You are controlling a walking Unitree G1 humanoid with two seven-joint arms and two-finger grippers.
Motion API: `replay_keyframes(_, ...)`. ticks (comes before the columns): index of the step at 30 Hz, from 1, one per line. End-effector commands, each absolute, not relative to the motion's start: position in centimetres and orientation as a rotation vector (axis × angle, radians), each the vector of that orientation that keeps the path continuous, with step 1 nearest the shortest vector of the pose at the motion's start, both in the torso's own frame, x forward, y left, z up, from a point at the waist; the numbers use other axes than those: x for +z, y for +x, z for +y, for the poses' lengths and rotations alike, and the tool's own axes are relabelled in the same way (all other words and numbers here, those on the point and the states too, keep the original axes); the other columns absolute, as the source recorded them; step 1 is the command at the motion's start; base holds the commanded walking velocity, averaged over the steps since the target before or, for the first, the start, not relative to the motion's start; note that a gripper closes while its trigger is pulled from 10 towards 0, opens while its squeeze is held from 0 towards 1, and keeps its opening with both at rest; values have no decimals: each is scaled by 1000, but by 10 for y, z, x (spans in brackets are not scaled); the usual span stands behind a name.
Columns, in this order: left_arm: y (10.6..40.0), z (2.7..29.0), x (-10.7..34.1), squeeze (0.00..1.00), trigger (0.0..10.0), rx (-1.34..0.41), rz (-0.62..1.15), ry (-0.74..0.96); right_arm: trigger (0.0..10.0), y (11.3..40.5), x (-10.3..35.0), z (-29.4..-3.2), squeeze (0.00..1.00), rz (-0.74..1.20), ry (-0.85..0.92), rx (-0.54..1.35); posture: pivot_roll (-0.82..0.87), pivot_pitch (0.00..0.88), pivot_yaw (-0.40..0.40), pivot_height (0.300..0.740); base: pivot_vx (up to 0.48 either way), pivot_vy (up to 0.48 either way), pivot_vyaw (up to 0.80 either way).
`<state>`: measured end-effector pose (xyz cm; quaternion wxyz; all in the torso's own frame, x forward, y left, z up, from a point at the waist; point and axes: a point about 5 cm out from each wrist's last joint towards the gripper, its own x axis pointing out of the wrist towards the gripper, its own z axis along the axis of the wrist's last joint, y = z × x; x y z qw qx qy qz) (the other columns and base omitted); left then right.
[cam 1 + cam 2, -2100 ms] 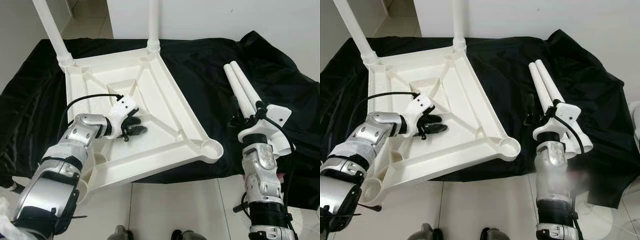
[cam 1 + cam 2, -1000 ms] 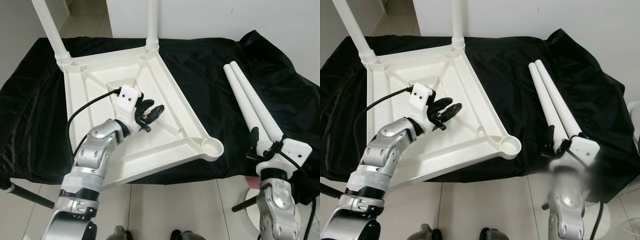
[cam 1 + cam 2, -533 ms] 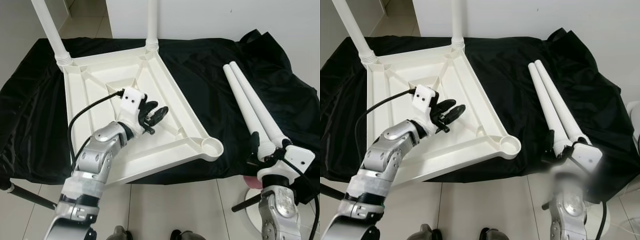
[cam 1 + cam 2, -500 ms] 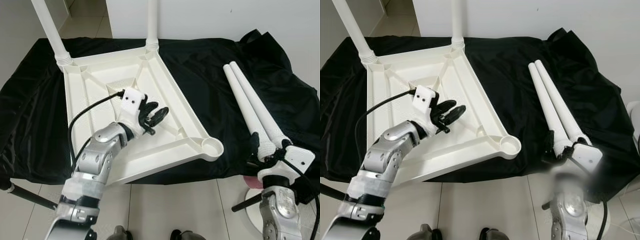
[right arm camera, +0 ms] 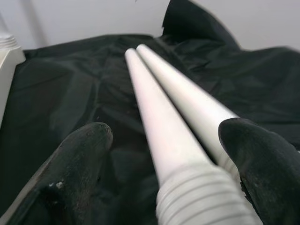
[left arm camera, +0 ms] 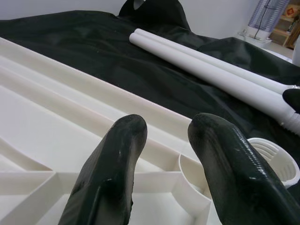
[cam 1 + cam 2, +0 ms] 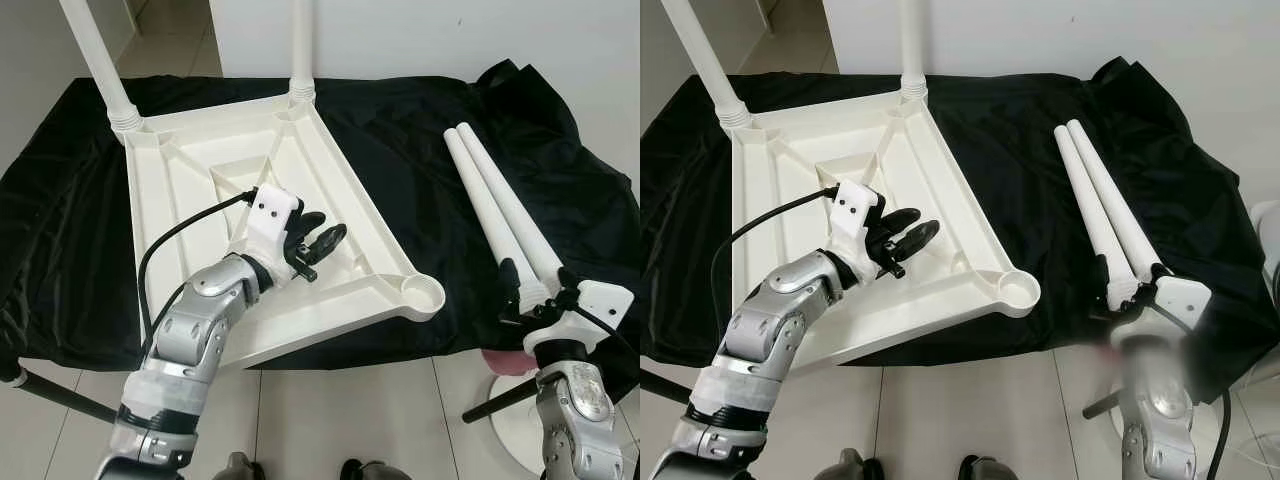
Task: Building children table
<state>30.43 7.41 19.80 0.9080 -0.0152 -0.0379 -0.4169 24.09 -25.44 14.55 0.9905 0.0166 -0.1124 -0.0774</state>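
Note:
A white tabletop [image 7: 190, 190] lies upside down on the black cloth. Two white legs stand in its far corner sockets [image 7: 103, 62] [image 7: 301, 45]. The near right socket [image 7: 423, 293] holds nothing. Two loose white legs [image 7: 492, 210] lie side by side on the cloth to the right. My left gripper [image 7: 322, 238] hovers open above the tabletop's ribs, a short way from the near right socket [image 6: 276, 161]. My right gripper [image 7: 535, 290] is open at the loose legs' near ends, its fingers [image 5: 84, 154] wide on either side of both legs [image 5: 159, 117].
The black cloth [image 7: 400, 130] covers the whole work surface and hangs over its near edge. Below that edge is pale tiled floor [image 7: 330, 420]. A round white stand base [image 7: 515, 425] sits on the floor beside my right arm. A white wall runs behind.
My left gripper has slid over the tabletop toward the near right socket. My right gripper has drawn back along the loose legs to their near ends and now straddles them.

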Motion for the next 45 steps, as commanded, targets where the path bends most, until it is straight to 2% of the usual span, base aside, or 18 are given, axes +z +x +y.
replay_keyframes(1, 302, 72, 196, 0, 10000, -862, -61, -21, 10000, 242, 140, -256, 0, -198, 53, -134, -58, 127, 9, 740, 0, 0, 0)
replay_keyframes(10, 301, 72, 197, 0, 10000, -853, -65, -27, 10000, 249, 129, -253, 0, -150, 85, -66, -49, 124, 5, 740, 0, 0, 0)
replay_keyframes(28, 298, 69, 197, 0, 10000, -864, -55, -28, 10000, 253, 119, -255, 0, -104, 78, -50, -49, 126, 9, 740, 0, 0, 0)
replay_keyframes(45, 306, 67, 200, 0, 10000, -854, -76, -17, 10000, 272, 108, -247, 0, -60, 61, 5, -49, 63, 5, 740, 0, 0, 0)
